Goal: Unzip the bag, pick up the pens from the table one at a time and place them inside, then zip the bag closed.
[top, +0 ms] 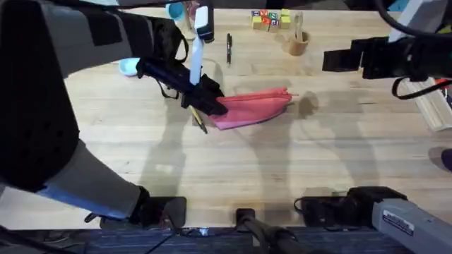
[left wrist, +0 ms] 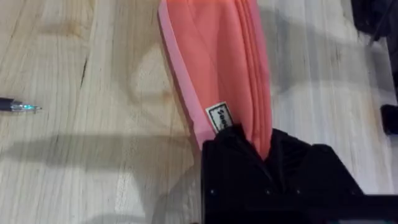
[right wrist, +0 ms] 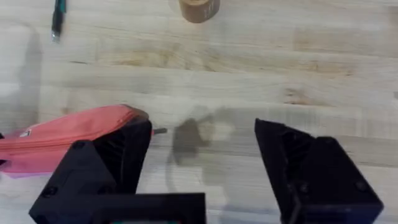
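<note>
The coral-pink bag [top: 258, 107] lies on the table [top: 233, 169] near the middle. My left gripper [top: 212, 104] is shut on the bag's left end, and in the left wrist view the black fingers [left wrist: 236, 149] pinch the pink fabric [left wrist: 217, 68] beside a small white label. A black pen [top: 229, 48] lies farther back, its tip [left wrist: 22, 107] also showing in the left wrist view. A yellow pen [top: 200, 122] pokes out just below the left gripper. My right gripper [right wrist: 202, 162] hovers open to the right of the bag's right end [right wrist: 118, 121], apart from it.
A brown cup [top: 298, 44] and coloured blocks [top: 270, 19] stand at the back. A light-blue object [top: 129, 67] lies at the back left. A pale ridged piece [top: 434, 106] sits at the right edge. The front of the table is bare wood.
</note>
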Robot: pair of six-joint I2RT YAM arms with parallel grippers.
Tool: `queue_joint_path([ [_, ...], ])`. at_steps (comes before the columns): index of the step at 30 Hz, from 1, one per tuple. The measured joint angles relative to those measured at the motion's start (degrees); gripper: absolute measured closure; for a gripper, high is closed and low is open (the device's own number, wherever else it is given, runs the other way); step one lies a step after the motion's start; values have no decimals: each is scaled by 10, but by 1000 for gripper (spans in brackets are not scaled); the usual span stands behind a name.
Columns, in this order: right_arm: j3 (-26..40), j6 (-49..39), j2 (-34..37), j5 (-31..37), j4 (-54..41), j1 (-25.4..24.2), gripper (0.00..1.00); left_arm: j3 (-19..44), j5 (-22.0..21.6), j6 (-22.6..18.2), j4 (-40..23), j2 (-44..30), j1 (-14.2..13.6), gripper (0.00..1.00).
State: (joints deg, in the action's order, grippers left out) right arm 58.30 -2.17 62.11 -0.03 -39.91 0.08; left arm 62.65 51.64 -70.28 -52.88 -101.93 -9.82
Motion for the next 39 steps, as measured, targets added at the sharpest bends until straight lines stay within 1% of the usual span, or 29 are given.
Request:
queue_joint_path([
  [5, 0, 0, 0, -41, 0, 0, 5, 0, 0, 0, 0, 0, 0, 958],
  [12, 0, 1, 0, -157, 0, 0, 6, 0, 0, 0, 4, 0, 0, 960],
  [16, 0, 22, 0, -209, -8, 0, 6, 0, 0, 0, 6, 0, 0, 959],
  [20, 0, 69, 0, -232, -11, 0, 6, 0, 0, 0, 6, 0, 0, 960],
  [24, 0, 147, 0, -240, -7, 0, 6, 0, 0, 0, 6, 0, 0, 960],
  [26, 0, 172, 0, -241, -16, 0, 6, 0, 0, 0, 6, 0, 0, 960],
  [30, 0, 194, 0, -243, -58, 0, 6, 0, 0, 0, 6, 0, 0, 959],
  [33, 0, 196, 2, -240, -63, -1, 6, 0, 0, 0, 7, 0, 0, 960],
  [39, 0, 196, 33, -166, -71, -4, 6, 0, 0, 0, 7, 0, 0, 960],
])
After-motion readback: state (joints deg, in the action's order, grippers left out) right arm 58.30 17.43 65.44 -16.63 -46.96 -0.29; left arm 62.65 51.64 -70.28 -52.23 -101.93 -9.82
